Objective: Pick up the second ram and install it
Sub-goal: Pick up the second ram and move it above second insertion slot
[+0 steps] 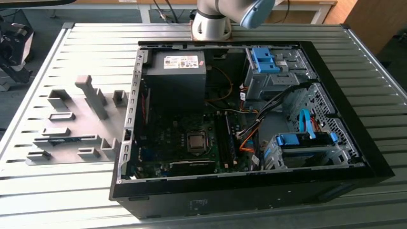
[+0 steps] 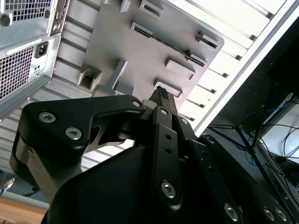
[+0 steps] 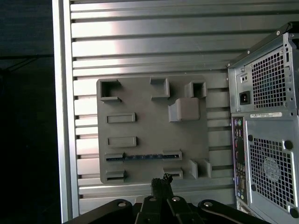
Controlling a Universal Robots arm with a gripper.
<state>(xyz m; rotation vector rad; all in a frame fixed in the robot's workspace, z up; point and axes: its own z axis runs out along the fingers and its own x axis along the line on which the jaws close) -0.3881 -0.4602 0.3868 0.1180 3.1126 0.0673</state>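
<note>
The second ram [image 3: 142, 157] is a thin green stick standing on edge between two grey holders on the grey fixture plate [image 3: 140, 98]. In the exterior view the ram [image 1: 66, 140] sits on the side of the plate [image 1: 76, 160] facing the table's front. In the second wrist view it shows as a dark line [image 2: 181, 51]. My gripper [image 3: 161, 179] hangs well above the plate, apart from the ram, with its fingers together and nothing between them. In the second wrist view the gripper [image 2: 161, 92] points toward the plate [image 2: 117, 42].
The open computer case [image 1: 254, 191] lies at the exterior view's right of the plate, with motherboard memory slots [image 1: 224, 138], orange cables and blue drive brackets inside. Its rear panel [image 3: 266, 140] stands beside the plate. Tall grey blocks [image 1: 92, 95] rise from the plate. The slatted table edge [image 3: 60, 116] is close.
</note>
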